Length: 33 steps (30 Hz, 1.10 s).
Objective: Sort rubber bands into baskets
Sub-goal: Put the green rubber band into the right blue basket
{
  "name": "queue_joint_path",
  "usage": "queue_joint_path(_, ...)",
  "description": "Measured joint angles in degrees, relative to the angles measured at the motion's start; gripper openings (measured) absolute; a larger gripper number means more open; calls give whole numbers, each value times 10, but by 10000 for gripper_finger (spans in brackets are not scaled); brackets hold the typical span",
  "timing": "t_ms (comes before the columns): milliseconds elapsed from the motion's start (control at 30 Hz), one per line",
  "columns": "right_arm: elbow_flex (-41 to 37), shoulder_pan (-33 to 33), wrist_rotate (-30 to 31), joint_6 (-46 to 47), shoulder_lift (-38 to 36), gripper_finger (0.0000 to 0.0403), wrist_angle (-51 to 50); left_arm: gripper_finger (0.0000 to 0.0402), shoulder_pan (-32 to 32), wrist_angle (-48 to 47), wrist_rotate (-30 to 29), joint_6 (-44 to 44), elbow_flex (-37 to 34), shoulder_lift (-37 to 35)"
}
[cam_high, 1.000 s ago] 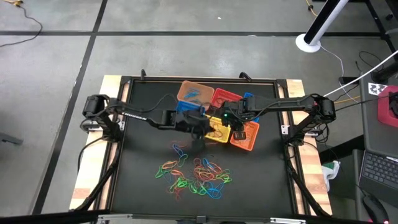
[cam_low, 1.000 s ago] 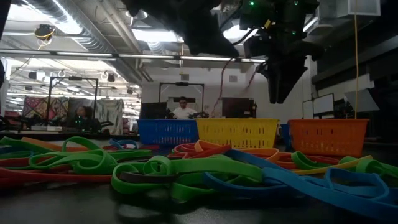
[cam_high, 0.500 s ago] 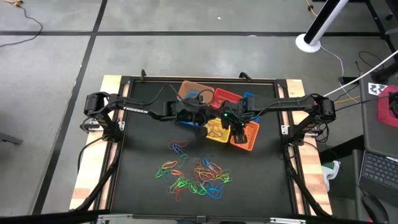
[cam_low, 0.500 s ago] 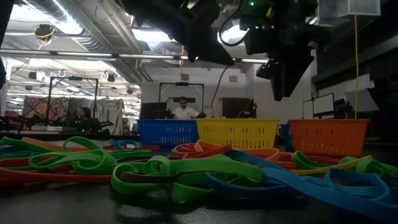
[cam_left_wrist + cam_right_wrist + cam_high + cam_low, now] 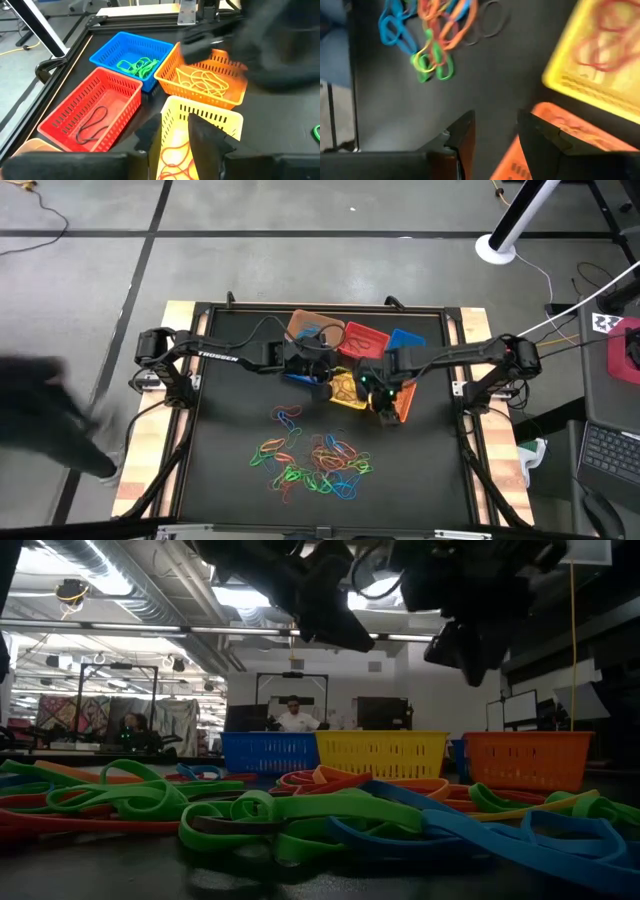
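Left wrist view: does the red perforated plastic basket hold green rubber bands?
No, the red perforated plastic basket holds one dark band; green bands lie in the blue basket.

High view looks straight down on the whole table [image 5: 230, 430]; low view sits at tabletop level facing the room; both wrist views look down close, sharing the yellow basket [image 5: 172, 145]

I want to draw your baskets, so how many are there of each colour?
tan basket: 1
red basket: 1
blue baskets: 2
yellow basket: 1
orange basket: 1
Total: 6
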Motion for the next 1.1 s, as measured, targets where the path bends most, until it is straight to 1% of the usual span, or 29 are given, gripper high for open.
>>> queue_joint_path(100, 0, 38, 8, 0, 0, 145, 0, 105, 0, 0, 0, -1, 0, 0)
queue_joint_path(267, 0, 109, 49, 5, 0, 145, 10, 109, 0, 0, 0, -2, 0, 0)
queue_joint_path(467, -3, 187, 112, 75, 0, 145, 67, 109, 0, -12, 0, -3, 0, 0)
queue_joint_path(633, -37, 239, 149, 132, 0, 145, 134, 109, 0, -27, 0, -3, 0, 0)
queue_joint_path(767, -78, 270, 160, 164, 0, 145, 200, 109, 0, -39, 0, -3, -1, 1)
queue_joint_path(900, -115, 291, 164, 168, 0, 145, 284, 109, 0, -43, 0, -3, -1, 1)
queue_joint_path(1000, -139, 302, 184, 169, 0, 145, 336, 109, 0, -43, 0, -3, -1, 1)
queue_joint_path(1100, -159, 305, 210, 169, 0, 145, 348, 109, 0, -43, 0, -3, -1, 1)
